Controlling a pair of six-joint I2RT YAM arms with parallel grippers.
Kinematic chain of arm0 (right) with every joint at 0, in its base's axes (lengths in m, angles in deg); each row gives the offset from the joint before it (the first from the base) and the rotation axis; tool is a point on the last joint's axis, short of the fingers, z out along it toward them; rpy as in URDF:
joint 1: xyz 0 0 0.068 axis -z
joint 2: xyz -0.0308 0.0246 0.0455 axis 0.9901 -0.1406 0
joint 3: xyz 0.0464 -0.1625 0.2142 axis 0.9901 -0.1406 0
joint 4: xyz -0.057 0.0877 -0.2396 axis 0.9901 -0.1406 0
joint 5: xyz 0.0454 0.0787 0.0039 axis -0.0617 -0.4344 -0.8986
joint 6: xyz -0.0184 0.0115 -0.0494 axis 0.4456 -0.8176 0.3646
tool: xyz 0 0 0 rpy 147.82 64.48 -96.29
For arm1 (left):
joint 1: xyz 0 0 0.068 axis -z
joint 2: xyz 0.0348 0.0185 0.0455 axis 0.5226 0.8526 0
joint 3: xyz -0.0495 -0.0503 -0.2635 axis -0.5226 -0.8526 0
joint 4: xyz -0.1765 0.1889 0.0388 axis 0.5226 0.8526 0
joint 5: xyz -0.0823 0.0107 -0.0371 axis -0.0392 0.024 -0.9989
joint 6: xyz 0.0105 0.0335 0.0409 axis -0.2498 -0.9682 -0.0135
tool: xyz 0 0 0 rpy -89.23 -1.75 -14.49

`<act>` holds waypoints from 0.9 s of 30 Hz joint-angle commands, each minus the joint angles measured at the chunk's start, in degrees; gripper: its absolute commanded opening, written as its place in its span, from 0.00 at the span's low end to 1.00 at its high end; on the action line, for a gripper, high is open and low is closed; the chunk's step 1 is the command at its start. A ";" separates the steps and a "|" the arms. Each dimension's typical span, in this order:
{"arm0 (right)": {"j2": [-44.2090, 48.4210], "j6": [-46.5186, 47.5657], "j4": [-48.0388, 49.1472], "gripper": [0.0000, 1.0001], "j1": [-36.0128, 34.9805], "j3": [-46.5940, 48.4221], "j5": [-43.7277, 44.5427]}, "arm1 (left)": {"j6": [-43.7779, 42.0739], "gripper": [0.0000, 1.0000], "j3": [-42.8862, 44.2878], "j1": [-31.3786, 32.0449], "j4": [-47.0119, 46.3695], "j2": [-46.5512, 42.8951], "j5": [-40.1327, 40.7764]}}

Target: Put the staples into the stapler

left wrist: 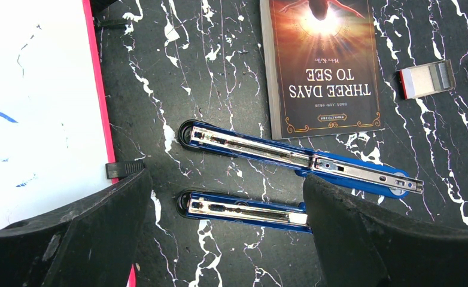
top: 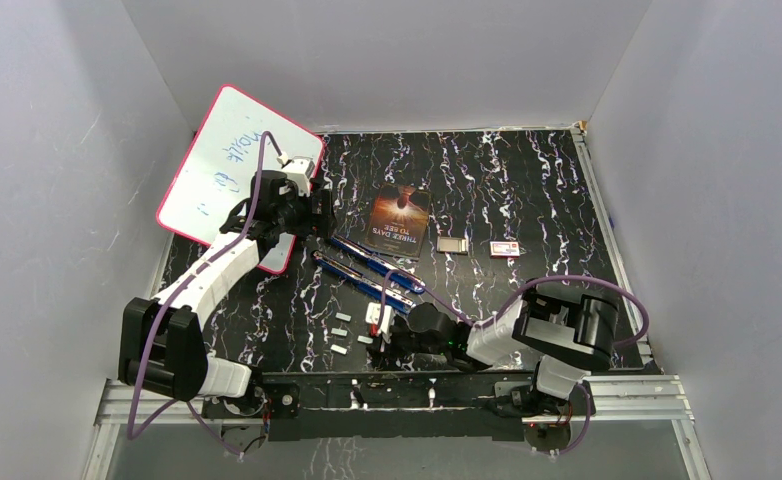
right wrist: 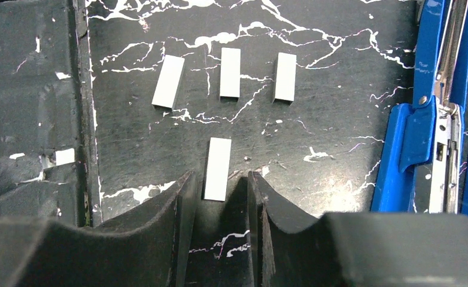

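1. Four staples (right wrist: 230, 72) lie on the table (right wrist: 315, 119), near-centre, just left of the open blue stapler (right wrist: 420, 131)
2. Right fingers (right wrist: 160, 227) narrow, straddling one strip (right wrist: 218, 169), not pinching yet; left fingers (left wrist: 100, 227) wide, empty
3. We reckon they're light, brittle, slippery: pinch the long sides gently

This is a robot test bench in a lab, not a home or an office. Plain pale walls (top: 387, 60) box in a black marbled table (top: 527, 190) on three sides. On the near side of the book (top: 400, 220), a metal rail (top: 627, 395) carries a left arm (top: 217, 270) and a right arm (top: 497, 335) trailing purple cables (top: 607, 290). Desk things lie spread like props: a whiteboard (top: 232, 160) left of the book, two blue staplers (top: 362, 255) just in front of it, and a small box (top: 507, 249) to its right.
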 commanded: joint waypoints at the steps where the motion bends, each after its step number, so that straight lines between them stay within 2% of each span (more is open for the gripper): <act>1: 0.14 1.26 -10.29 0.45 -0.48 -1.48 -1.43 | -0.66 0.97 0.60 0.37 0.07 -0.30 -0.11; 9: -0.41 0.92 -11.57 0.42 -0.45 -1.23 -1.49 | -0.66 0.97 0.61 0.29 0.15 -0.30 -0.11; 23: -0.30 0.74 -11.26 0.21 -0.35 -1.33 1.99 | -0.83 0.97 0.52 0.32 0.32 -0.39 0.06; 27: 0.37 1.03 -10.37 0.12 -0.34 -1.39 3.03 | -0.92 0.97 0.52 0.29 0.33 -0.47 0.15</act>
